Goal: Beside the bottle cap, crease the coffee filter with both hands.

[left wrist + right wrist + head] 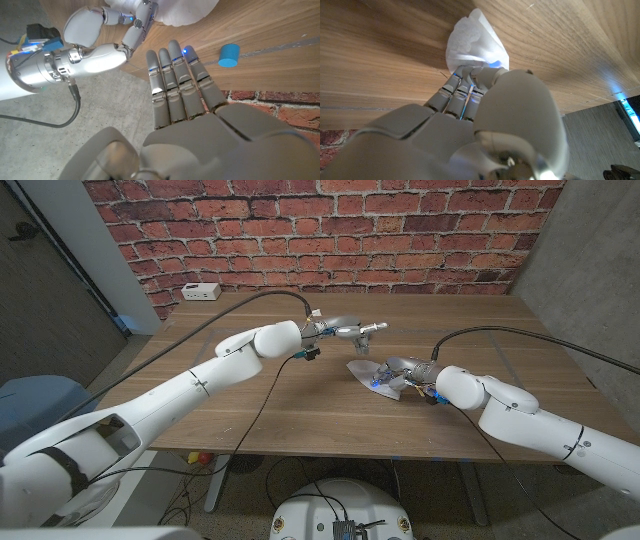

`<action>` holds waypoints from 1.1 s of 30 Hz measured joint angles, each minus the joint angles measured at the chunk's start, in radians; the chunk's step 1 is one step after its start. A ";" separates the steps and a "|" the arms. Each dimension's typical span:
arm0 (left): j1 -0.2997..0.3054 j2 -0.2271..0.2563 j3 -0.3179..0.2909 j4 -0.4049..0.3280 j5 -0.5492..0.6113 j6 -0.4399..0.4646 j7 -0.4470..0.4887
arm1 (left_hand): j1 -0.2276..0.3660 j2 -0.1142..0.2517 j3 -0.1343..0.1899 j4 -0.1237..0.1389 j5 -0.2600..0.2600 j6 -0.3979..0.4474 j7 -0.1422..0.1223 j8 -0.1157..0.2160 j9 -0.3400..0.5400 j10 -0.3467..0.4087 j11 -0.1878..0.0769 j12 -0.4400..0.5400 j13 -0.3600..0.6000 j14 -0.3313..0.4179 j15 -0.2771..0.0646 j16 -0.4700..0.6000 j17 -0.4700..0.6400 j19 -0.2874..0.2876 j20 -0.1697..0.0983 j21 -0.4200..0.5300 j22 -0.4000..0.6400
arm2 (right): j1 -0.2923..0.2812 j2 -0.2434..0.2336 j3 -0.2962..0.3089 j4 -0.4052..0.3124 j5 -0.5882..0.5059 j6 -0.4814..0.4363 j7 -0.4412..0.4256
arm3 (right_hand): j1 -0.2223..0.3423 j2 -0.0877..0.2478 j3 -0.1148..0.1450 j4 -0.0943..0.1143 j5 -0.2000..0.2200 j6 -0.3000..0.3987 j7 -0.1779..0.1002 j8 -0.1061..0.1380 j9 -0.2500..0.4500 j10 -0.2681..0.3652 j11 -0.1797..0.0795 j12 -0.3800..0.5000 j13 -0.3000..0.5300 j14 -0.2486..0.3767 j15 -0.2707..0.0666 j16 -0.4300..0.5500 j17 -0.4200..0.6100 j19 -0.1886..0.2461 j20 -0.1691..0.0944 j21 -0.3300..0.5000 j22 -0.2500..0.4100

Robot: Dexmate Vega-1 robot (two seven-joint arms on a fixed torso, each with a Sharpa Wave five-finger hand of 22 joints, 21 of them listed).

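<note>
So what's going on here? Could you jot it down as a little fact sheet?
Surface: wooden table
Paper: white coffee filter, lying on the table
Right robot hand: fingers on the filter
Left robot hand: raised above the table, fingers straight, holding nothing
Small item: blue bottle cap, standing apart from the filter
Backdrop: brick wall

Thin matt white paper coffee filter (476,42), smooth blue plastic bottle cap (229,55), grained wooden table (300,415).
</note>
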 measured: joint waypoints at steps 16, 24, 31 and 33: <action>-0.109 -0.102 0.065 0.161 -0.027 0.067 -0.175 | -0.011 -0.011 -0.041 0.000 0.000 -0.065 0.012 -0.034 -0.002 -0.050 0.027 -0.015 0.027 -0.028 0.034 -0.016 -0.016 0.072 -0.009 0.030 -0.014 | -0.010 -0.005 0.008 0.001 0.005 0.008 -0.015 | -0.006 0.005 0.008 0.000 0.000 0.000 0.000 -0.004 0.000 0.000 0.000 0.000 0.000 0.000 0.000 0.000 0.000 -0.004 -0.004 0.008 -0.004; -0.148 -0.137 0.103 0.222 -0.040 0.093 -0.228 | -0.011 -0.011 -0.050 0.001 0.007 -0.082 0.019 -0.045 -0.007 -0.066 0.033 -0.023 0.032 -0.036 0.038 -0.024 -0.025 0.072 -0.009 0.030 -0.021 | -0.021 -0.014 0.018 0.001 0.012 0.014 -0.025 | -0.013 0.005 0.012 0.004 0.006 0.000 0.000 -0.004 0.000 0.000 0.000 0.000 0.000 0.005 -0.005 0.000 0.002 -0.005 -0.005 0.008 -0.004; -0.170 -0.148 0.135 0.233 -0.022 0.126 -0.250 | -0.015 -0.015 -0.064 -0.001 0.013 -0.116 0.027 -0.066 -0.018 -0.094 0.043 -0.038 0.036 -0.068 0.049 -0.048 -0.039 0.081 -0.007 0.034 -0.030 | -0.026 -0.017 0.023 0.003 0.016 0.021 -0.031 | -0.013 0.005 0.012 0.004 0.007 0.000 0.000 -0.004 0.000 -0.004 -0.004 -0.006 0.000 0.005 -0.005 0.000 0.003 -0.005 -0.005 0.013 -0.004; -0.175 -0.148 0.144 0.232 -0.011 0.140 -0.253 | -0.015 -0.015 -0.078 -0.001 0.015 -0.142 0.025 -0.083 -0.026 -0.122 0.046 -0.055 0.035 -0.102 0.054 -0.069 -0.051 0.069 0.004 0.027 -0.039 | -0.027 -0.018 0.024 0.003 0.017 0.024 -0.032 | -0.013 0.005 0.012 0.004 0.007 0.000 0.000 -0.004 0.000 -0.004 -0.004 -0.006 0.000 0.005 -0.005 0.000 0.003 -0.005 -0.005 0.017 -0.004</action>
